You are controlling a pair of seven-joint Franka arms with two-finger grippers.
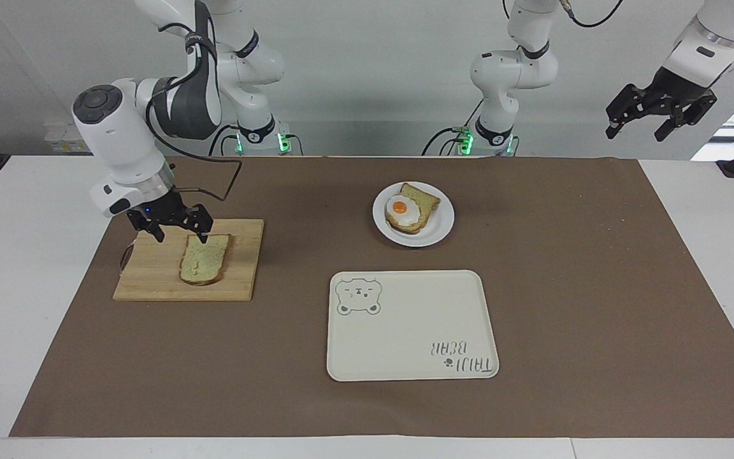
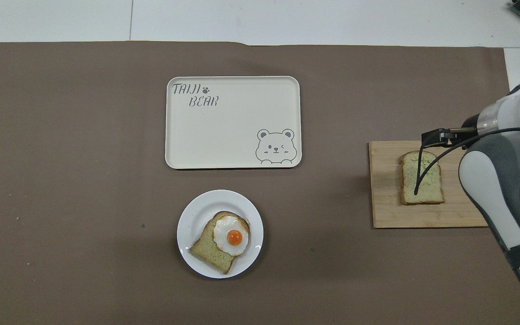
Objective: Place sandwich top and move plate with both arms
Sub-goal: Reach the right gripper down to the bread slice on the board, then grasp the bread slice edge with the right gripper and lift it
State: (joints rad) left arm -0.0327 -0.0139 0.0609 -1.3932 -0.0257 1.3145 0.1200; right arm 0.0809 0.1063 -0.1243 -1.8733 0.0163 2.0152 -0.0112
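The sandwich top lies flat on a wooden cutting board toward the right arm's end of the table. My right gripper is open and empty, over the board. In the facing view one fingertip overlaps the edge of the slice nearest the robots; I cannot tell if it touches. The white plate holds a bread slice with a fried egg. My left gripper waits open, high over the left arm's end of the table.
A cream tray with a bear drawing lies farther from the robots than the plate. A brown mat covers the table. A black cable from the right arm hangs over the slice in the overhead view.
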